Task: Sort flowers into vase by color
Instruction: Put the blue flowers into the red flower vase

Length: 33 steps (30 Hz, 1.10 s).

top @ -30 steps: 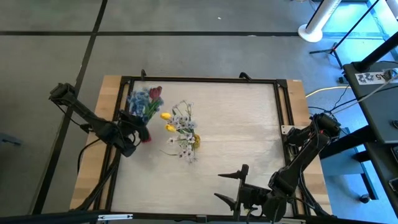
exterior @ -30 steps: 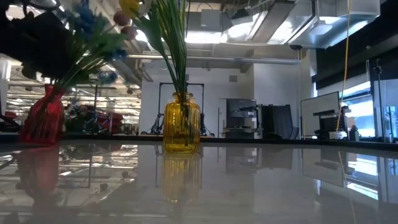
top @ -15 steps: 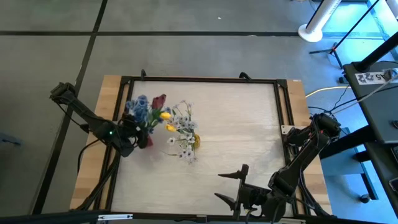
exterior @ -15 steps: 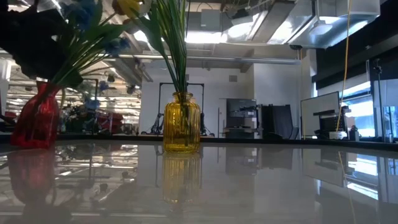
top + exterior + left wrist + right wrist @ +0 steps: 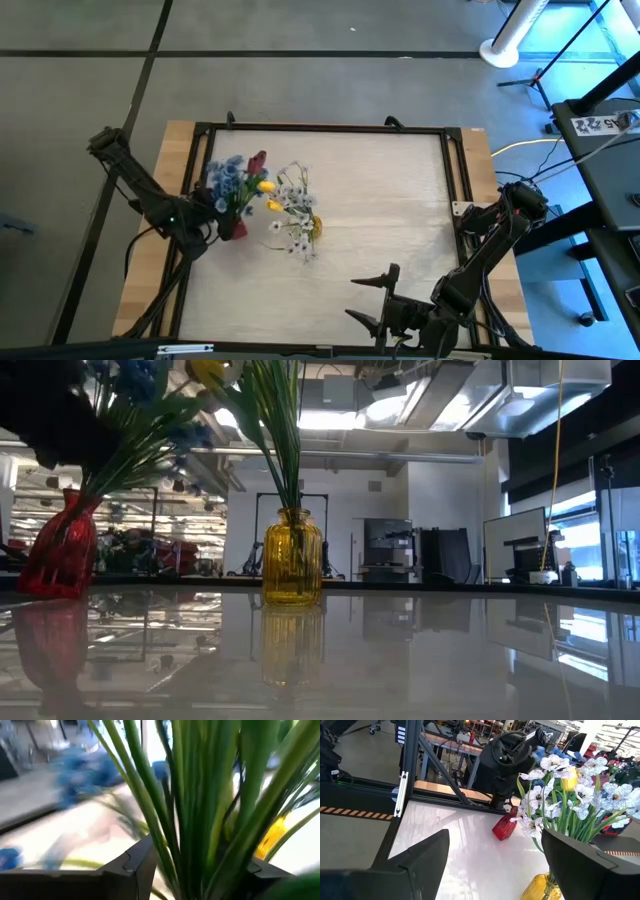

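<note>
A red vase (image 5: 233, 228) stands near the table's left edge and leans in the low view (image 5: 58, 555). It holds blue blooms (image 5: 224, 176) and a dark red bud (image 5: 257, 162). My left gripper (image 5: 208, 212) is beside the vase, part open around the green stems (image 5: 200, 820). A yellow vase (image 5: 315, 228) holds white sprigs (image 5: 295, 200) and a yellow tulip (image 5: 273, 205). My right gripper (image 5: 358, 300) waits open at the near edge. My left gripper has the bunch of green stems (image 5: 185, 845) above the red vase's neck between its two fingers (image 5: 137, 862), coming level from the table's left side, across the stems. The stems stay in the vase, which leans while its base rests on the table.
The yellow vase (image 5: 292, 560) stands close to the right of the red one, and their blooms nearly touch. A black frame rail (image 5: 320, 128) runs around the table. The red vase (image 5: 505, 827) and the left arm (image 5: 507, 755) also show in the right wrist view.
My left gripper has shifted slightly toward the table's near edge, still on the stems. The red vase still leans. Its blooms have swung toward the yellow vase. My right arm has kept still.
</note>
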### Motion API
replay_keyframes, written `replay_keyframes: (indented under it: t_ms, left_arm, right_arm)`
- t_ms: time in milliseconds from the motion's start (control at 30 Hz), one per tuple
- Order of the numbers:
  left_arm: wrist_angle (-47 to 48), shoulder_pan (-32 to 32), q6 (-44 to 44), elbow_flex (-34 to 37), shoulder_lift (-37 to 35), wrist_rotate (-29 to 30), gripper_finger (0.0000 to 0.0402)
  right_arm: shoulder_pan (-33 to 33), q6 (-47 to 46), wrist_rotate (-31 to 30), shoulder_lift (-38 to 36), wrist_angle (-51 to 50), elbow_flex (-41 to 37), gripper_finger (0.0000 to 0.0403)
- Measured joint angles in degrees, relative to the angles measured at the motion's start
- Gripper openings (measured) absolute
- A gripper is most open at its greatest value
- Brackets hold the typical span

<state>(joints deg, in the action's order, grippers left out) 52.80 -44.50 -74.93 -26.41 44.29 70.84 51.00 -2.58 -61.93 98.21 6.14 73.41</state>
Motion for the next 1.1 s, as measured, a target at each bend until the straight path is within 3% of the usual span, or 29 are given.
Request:
replay_keyframes:
  t_ms: [133,367,800,1100]
  left_arm:
    - [0.2,-4.2,-4.0,1.5,0.0,6.1,0.0153]
    - [-2.7,-9.8,-9.0,7.3,0.0,7.3,0.0152]
    - [2.3,-11.0,-7.0,3.1,-0.2,-4.8,0.0184]
    - [3.8,-11.0,-3.3,-0.4,-0.2,-9.1,0.0186]
  right_arm:
    - [0.0,0.0,0.0,0.0,-0.3,0.0,0.0315]
    - [0.0,0.0,0.0,0.0,-0.3,0.0,0.0315]
    - [-0.9,-1.3,0.0,0.0,-0.8,0.0,0.0315]
    - [-2.4,-5.7,0.5,0.0,-5.2,0.1,0.0315]
